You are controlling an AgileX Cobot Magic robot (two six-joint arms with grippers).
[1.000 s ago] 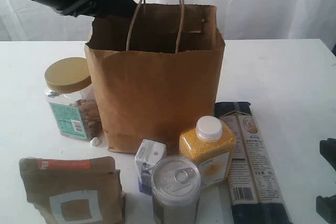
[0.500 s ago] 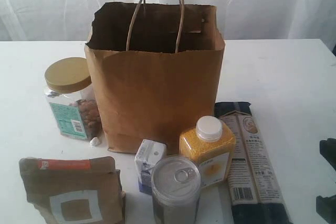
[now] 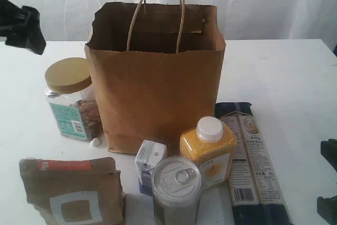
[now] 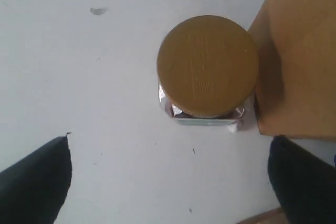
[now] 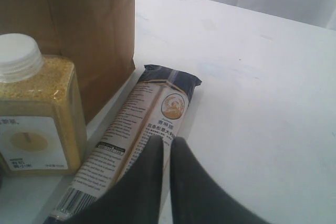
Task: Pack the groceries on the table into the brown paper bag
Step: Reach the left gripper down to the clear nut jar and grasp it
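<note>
Left tool (image 4: pixel 168 179) apart over nut jar (image 4: pixel 207 66) — bag (image 4: pixel 299 51) just beside; right tool (image 5: pixel 168 148) together.

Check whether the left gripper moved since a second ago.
Yes. The left gripper swung left, away from the brown paper bag's rim, past the nut jar.

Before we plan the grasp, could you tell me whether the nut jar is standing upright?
Upright: the jar stands on the table, its tan lid facing up.
</note>
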